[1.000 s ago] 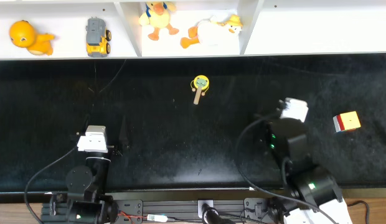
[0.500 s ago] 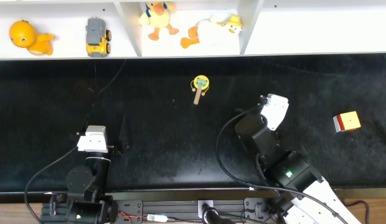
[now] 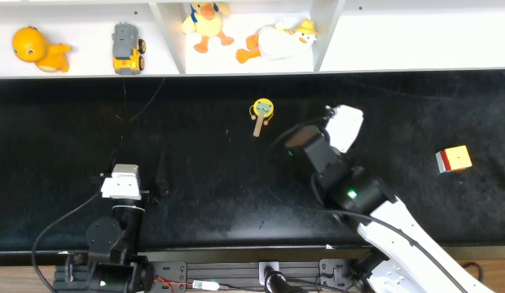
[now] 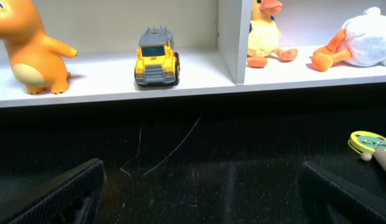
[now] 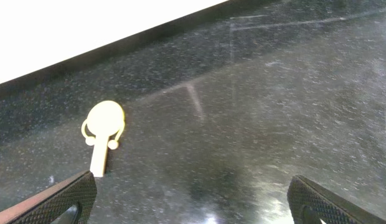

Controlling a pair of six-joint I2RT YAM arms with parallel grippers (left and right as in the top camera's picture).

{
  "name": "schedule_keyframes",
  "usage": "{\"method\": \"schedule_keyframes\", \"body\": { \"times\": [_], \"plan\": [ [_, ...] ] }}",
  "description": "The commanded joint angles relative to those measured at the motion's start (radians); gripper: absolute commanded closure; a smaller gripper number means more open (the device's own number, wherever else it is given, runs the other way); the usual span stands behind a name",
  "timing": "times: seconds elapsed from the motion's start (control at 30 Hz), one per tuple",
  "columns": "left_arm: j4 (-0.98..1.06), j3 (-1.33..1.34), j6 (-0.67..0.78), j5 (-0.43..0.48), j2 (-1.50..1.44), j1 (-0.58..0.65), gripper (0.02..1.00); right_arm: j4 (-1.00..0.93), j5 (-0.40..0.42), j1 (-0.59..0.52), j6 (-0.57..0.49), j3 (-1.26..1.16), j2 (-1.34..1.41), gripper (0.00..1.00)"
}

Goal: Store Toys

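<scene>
Toward the surface's (image 3: 195, 187) far middle, the yellow rattle (image 5: 103, 132) is lying loose; the right pincer (image 5: 196, 205) is hanging near it, gaping wide and empty, apparently lining up; next, lowering astride the handle (image 5: 99, 163).

Upper frame: a white shelf (image 4: 106, 78) holds an orange toy (image 4: 28, 53) and a yellow truck (image 4: 157, 57) left of a divider (image 4: 233, 40), and two plush ducks (image 4: 268, 34) to its right. Lower right, a yellow paddle toy (image 4: 369, 144) lies on the black table (image 4: 243, 124). The left hand (image 4: 202, 167) is spread wide at the bottom corners.

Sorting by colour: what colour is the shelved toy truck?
Yellow and grey truck; left wrist view.
</scene>
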Motion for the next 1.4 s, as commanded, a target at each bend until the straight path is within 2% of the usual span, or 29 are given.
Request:
{"method": "schedule_keyframes", "body": {
  "times": [0.03,0.2,0.4,0.6,0.8,1.27,1.4],
  "plan": [
    [0.0,-0.004,0.011,0.006,-0.014,-0.005,0.02,0.022,-0.028,0.035,0.008,0.063,0.095,0.005],
    [0.0,-0.004,0.011,0.006,-0.014,-0.005,0.02,0.064,-0.06,0.054,0.011,0.084,0.208,0.003],
    [0.0,-0.004,0.011,0.006,-0.014,-0.005,0.02,0.14,-0.151,0.056,0.027,0.119,0.332,0.005],
    [0.0,-0.004,0.011,0.006,-0.014,-0.005,0.02,0.171,-0.152,0.082,0.026,0.195,0.457,0.003],
    [0.0,-0.004,0.011,0.006,-0.014,-0.005,0.023,0.167,-0.193,0.091,0.026,0.28,0.593,0.005],
    [0.0,-0.004,0.011,0.006,-0.014,-0.005,0.02,0.153,-0.192,0.089,0.033,0.379,0.78,0.005],
    [0.0,-0.004,0.011,0.006,-0.014,-0.005,0.02,0.153,-0.186,0.082,0.035,0.379,0.785,0.097]
  ]
}}
